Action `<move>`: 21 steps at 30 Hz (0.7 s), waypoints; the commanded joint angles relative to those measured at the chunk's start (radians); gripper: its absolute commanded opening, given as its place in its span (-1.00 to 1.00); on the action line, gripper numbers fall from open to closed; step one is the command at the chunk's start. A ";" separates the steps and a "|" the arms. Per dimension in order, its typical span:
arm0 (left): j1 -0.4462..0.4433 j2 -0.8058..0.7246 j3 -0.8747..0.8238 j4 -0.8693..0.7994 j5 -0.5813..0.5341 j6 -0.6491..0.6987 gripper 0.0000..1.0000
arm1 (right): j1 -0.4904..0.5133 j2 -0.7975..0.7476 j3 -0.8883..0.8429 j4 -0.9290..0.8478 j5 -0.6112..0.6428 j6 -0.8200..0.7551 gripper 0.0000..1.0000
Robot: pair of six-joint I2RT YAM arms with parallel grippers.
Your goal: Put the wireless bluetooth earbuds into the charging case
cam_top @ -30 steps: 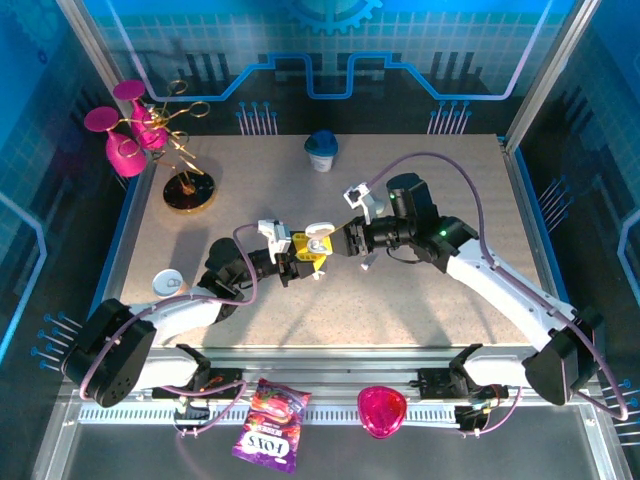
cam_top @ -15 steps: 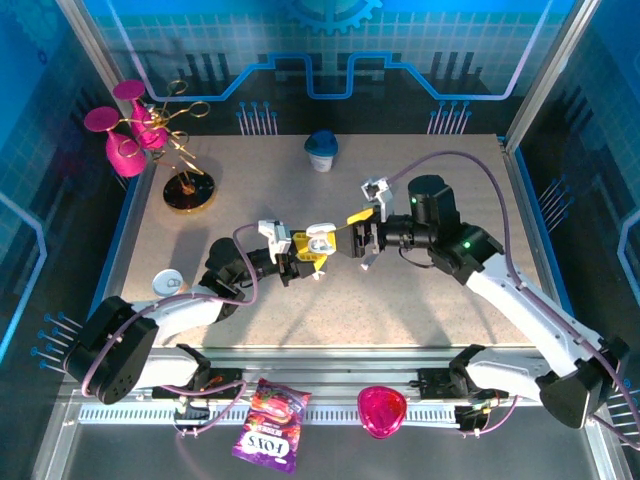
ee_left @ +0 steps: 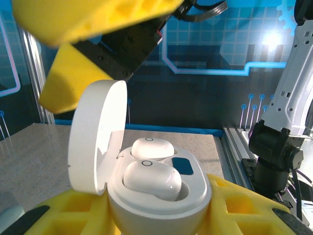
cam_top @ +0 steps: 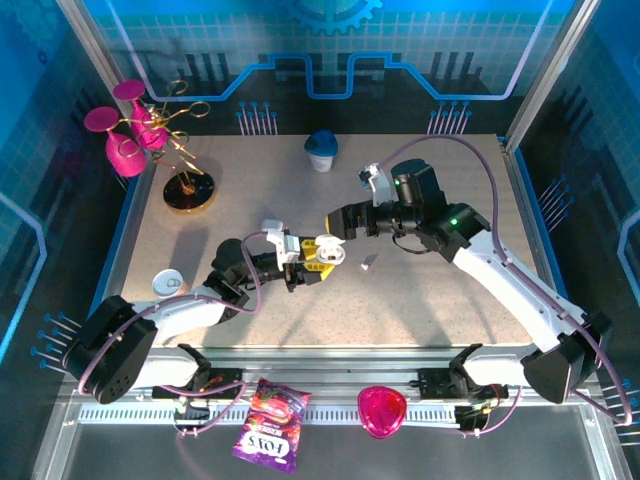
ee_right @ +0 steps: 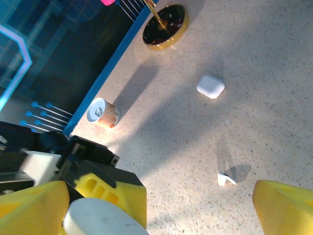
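The left arm [cam_top: 165, 318] and the right arm [cam_top: 510, 285] share one build: smooth white shells over the long links, with bulky, rounded black housings at the joints and at the bases in the lower corners of the top view. A thin lilac cable [cam_top: 490, 215] loops free along each arm. A small green light [cam_top: 452, 222] glows on the right arm's black housing. The left claw [cam_top: 318, 256] and right claw [cam_top: 338, 228] have chunky yellow plastic fingers [ee_left: 63, 215] with moulded rectangular recesses, set on black mounts.
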 commanded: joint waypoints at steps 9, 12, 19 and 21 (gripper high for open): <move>-0.008 0.083 0.055 0.152 -0.013 -0.087 -0.51 | 0.028 -0.150 -0.160 0.023 0.001 0.013 0.95; -0.008 0.088 0.058 0.167 -0.018 -0.092 -0.51 | -0.011 -0.196 -0.258 0.173 -0.119 0.140 0.92; -0.014 0.075 0.062 0.177 -0.026 -0.070 -0.51 | -0.065 -0.215 -0.540 0.728 -0.374 0.610 0.52; -0.015 0.071 0.063 0.173 -0.025 -0.063 -0.51 | -0.064 -0.204 -0.576 0.818 -0.392 0.682 0.32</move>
